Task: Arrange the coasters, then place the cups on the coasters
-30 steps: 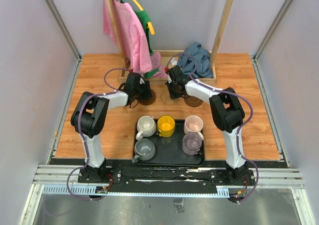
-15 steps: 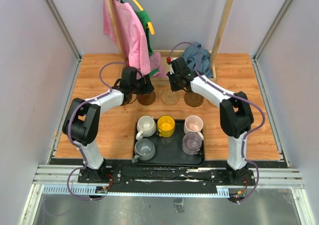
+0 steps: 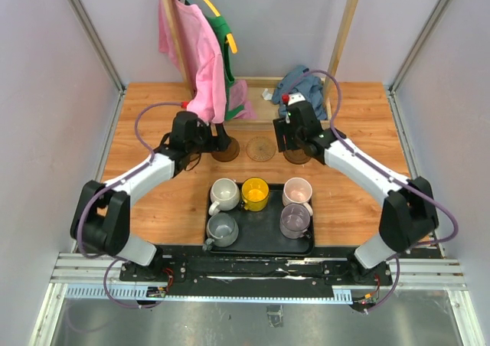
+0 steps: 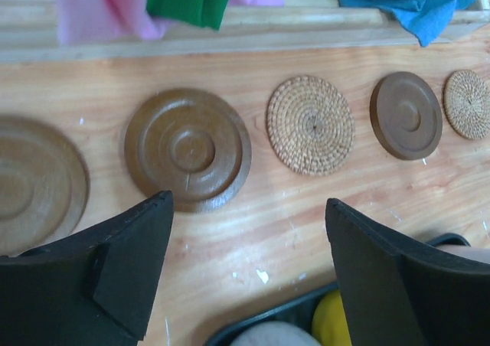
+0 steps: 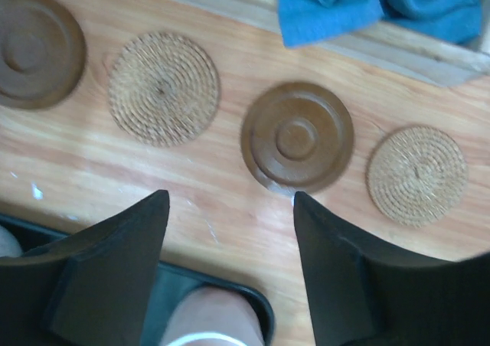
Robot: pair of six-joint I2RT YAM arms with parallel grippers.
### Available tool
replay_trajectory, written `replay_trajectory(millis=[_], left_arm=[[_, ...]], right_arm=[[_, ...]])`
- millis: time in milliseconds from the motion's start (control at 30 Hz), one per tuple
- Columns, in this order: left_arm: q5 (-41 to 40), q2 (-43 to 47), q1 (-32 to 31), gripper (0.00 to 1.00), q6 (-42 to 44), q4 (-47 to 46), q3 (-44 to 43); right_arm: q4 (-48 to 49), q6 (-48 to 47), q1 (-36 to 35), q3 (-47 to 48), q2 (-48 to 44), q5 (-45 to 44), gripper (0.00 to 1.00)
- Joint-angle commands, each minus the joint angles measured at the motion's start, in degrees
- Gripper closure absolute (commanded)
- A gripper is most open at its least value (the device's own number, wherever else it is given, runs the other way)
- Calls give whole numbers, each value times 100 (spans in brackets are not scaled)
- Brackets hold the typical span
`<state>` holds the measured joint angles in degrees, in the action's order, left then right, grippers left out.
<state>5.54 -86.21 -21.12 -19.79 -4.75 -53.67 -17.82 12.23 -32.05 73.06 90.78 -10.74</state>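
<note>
Five coasters lie in a row on the wood beyond the tray: dark brown (image 4: pixel 34 181), dark brown (image 4: pixel 188 148), woven tan (image 4: pixel 310 124), dark brown (image 4: pixel 406 115) and woven tan (image 4: pixel 468 103). My left gripper (image 4: pixel 249 208) hangs open above the near edge of the second one, holding nothing. My right gripper (image 5: pixel 230 200) is open and empty just short of a dark coaster (image 5: pixel 297 137). The cups stand on the black tray (image 3: pixel 260 243): off-white (image 3: pixel 223 194), yellow (image 3: pixel 255 194), pale pink (image 3: pixel 296 191), grey (image 3: pixel 222 229) and lilac (image 3: pixel 295 221).
A wooden clothes rack stands right behind the coaster row, with a pink garment (image 3: pixel 203 55) hanging low over the left end. A blue cloth (image 3: pixel 302 86) lies on the rack's base rail (image 4: pixel 245 36). The tray sits between the two arms, near the front.
Both grippers have opened; the right one was shut a second ago. The left gripper has moved left and the right one right, both away from the middle woven coaster.
</note>
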Motion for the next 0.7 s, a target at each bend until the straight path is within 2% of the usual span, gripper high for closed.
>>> replay_trajectory(millis=[0, 167, 267, 433, 667], left_arm=[[-161, 784, 18, 13, -77, -40, 570], [-387, 1490, -210, 8, 24, 251, 997], [-447, 1802, -448, 5, -7, 418, 1221], [-411, 2213, -733, 4, -249, 632, 1707], [-418, 2766, -762, 4, -514, 830, 2387]], right_arm=[[35, -8, 153, -720, -892, -453, 26], [-789, -246, 156, -1102, -1671, -416, 21], [-1292, -184, 147, -1316, -2077, -480, 10], [-1828, 209, 147, -1760, -2814, -277, 2], [-2426, 599, 123, -2278, -3728, 245, 2]])
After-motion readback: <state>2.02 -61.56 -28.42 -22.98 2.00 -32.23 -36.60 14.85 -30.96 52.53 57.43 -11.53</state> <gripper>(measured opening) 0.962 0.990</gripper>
